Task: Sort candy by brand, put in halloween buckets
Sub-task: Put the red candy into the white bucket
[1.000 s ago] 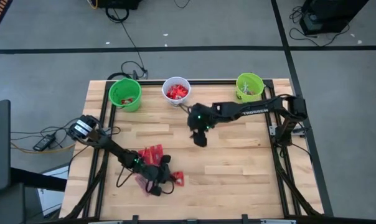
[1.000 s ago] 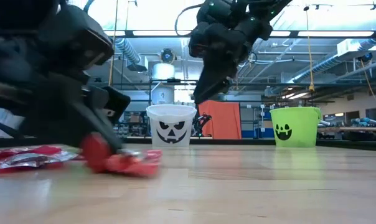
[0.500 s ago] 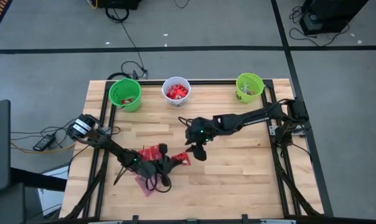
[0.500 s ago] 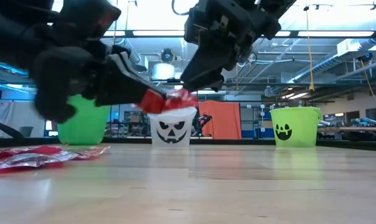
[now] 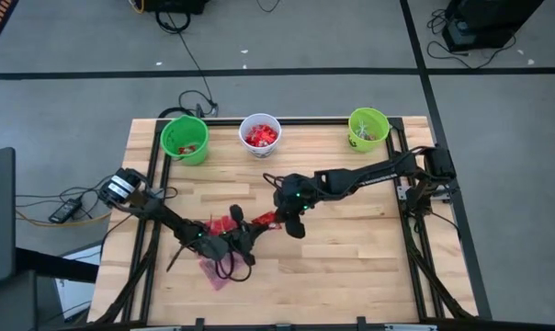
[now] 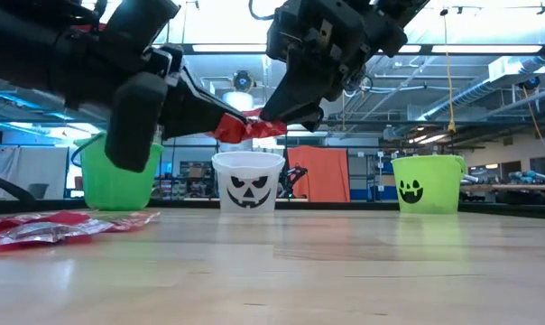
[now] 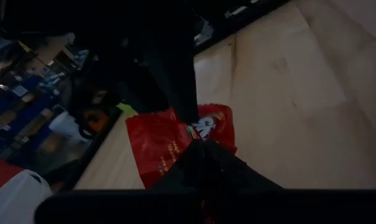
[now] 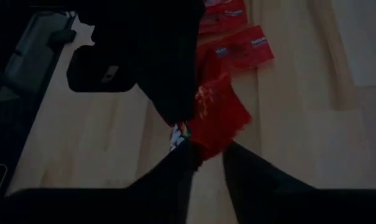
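Above the middle of the table [image 5: 351,248], a shiny red packet [image 5: 267,222] hangs in the air between the two grippers: the left gripper [image 5: 255,225] has its fingers clamped on one end, and the right gripper [image 5: 281,217] stands at the other end, fingers on either side of it. More red packets [image 5: 220,226] lie toward the table's left front edge. The two green buckets [image 5: 185,139] [image 5: 368,129] and the white bucket [image 5: 260,134] stand along the far edge, with red candy in the white one.

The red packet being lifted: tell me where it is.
The red packet is off the table near its middle, held between the left gripper and the right gripper, nearer than the white bucket.
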Controlling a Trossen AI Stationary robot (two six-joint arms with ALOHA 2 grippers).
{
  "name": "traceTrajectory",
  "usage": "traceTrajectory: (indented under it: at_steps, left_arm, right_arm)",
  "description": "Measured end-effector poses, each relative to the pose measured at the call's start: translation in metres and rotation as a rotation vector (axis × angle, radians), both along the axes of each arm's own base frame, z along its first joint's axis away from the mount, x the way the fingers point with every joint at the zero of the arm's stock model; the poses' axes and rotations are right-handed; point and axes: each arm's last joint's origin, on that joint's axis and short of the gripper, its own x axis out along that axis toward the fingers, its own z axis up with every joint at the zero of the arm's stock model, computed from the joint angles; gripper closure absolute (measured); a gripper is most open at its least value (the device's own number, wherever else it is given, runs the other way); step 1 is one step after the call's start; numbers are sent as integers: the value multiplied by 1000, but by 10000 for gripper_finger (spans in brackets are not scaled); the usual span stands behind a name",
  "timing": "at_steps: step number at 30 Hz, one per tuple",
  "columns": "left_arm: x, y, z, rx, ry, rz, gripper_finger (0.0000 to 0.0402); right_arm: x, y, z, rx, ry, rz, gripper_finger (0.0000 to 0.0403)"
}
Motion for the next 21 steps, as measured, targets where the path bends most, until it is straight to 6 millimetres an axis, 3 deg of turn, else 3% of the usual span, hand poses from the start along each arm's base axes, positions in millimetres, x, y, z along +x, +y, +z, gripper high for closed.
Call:
traceTrajectory:
  at_steps: [6, 9, 14, 21]
  left_arm:
    - [3, 5, 2, -18, -25, 23, 386]
    - [4, 7, 3, -130, -80, 67, 368]
    - [4, 8, 5, -221, -137, 108, 282]
    - [-6, 11, 20, -213, -268, 387, 134]
  right_arm:
    - [1, -1, 1, -31, -24, 18, 388]
    - [4, -8, 3, -101, -74, -31, 391]
    - [11, -37, 12, -220, -183, -188, 397]
    - [11, -93, 23, -291, -292, -376, 398]
